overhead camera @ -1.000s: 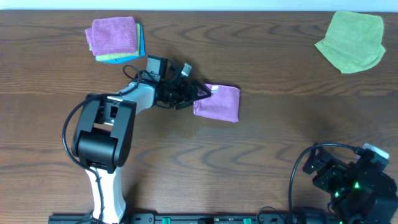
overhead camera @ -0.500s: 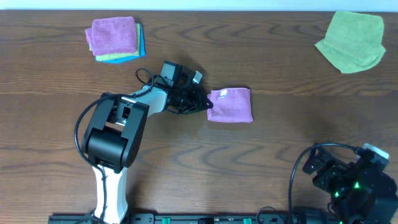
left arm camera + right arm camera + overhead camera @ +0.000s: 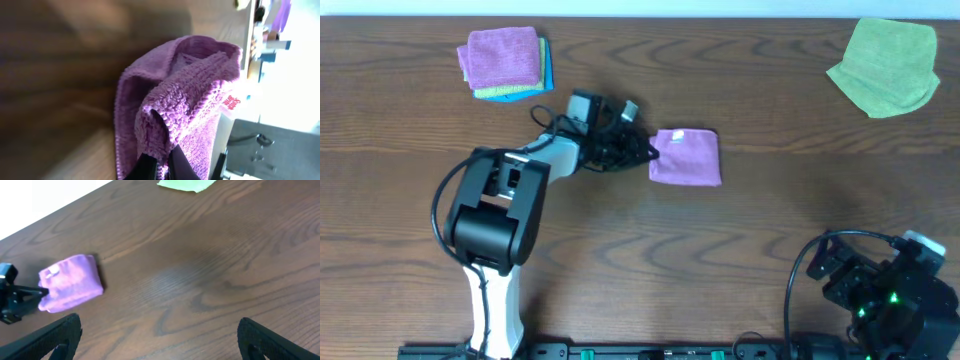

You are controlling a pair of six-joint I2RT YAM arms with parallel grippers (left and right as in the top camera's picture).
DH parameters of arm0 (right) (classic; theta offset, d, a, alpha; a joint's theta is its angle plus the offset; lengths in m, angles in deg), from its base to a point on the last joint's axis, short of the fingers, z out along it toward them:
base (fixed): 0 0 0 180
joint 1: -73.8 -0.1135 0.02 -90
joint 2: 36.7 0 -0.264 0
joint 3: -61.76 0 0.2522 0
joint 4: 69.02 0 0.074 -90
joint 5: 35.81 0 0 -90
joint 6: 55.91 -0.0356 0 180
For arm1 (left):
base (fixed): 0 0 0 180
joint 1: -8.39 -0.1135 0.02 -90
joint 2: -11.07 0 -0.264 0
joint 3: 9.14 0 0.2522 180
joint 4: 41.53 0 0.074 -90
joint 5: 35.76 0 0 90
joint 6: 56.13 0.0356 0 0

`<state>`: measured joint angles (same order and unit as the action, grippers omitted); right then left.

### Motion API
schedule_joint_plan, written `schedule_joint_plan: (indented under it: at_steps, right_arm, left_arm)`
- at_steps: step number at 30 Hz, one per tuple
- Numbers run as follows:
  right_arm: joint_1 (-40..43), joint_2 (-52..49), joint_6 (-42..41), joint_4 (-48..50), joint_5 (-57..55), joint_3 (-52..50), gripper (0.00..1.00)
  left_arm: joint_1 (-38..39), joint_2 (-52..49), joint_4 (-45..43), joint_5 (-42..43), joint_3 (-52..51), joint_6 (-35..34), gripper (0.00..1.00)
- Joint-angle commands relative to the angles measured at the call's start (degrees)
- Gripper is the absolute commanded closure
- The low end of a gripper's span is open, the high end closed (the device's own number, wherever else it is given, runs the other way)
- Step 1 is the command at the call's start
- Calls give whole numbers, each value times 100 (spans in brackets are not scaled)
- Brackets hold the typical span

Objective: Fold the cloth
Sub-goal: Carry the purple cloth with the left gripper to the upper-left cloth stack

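The purple cloth (image 3: 686, 157) lies as a small folded rectangle at mid-table, its white tag (image 3: 677, 137) near the far left corner. My left gripper (image 3: 652, 153) is shut on the cloth's left edge. In the left wrist view the fuzzy cloth (image 3: 170, 100) bunches up between the dark fingertips (image 3: 147, 167). My right gripper (image 3: 160, 340) is open and holds nothing, high over bare wood at the near right. From there the cloth (image 3: 72, 282) shows far to the left.
A stack of folded cloths (image 3: 505, 60), purple on top of green and blue, sits at the far left. A loosely folded lime-green cloth (image 3: 885, 65) lies at the far right corner. The right arm's base (image 3: 880, 295) stands at the near right edge.
The left gripper went from open to shut on the cloth's left edge. It pushed the cloth to the right, then shifted it slightly toward the far side. The right arm stayed still.
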<state>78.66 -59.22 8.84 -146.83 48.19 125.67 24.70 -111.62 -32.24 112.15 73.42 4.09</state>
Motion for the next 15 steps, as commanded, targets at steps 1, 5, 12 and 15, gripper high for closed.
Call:
schedule_joint_plan:
  at_steps: [1,5,12,15]
  right_arm:
    - [46,13,-85,-9,-15,-33,1]
    - [46,13,-85,-7,-15,-33,1]
    - [46,13,-85,-9,-15,-33,1]
    - [46,13,-85,-9,-15,-33,1]
  left_arm:
    - [-304,15,-4,83,323,31,94]
    - [-564,35,282,105,634,219,94]
    - [-638,37,2166,-323,1827,1523,94]
    - [-638,37,2975,-732,2376,1996,94]
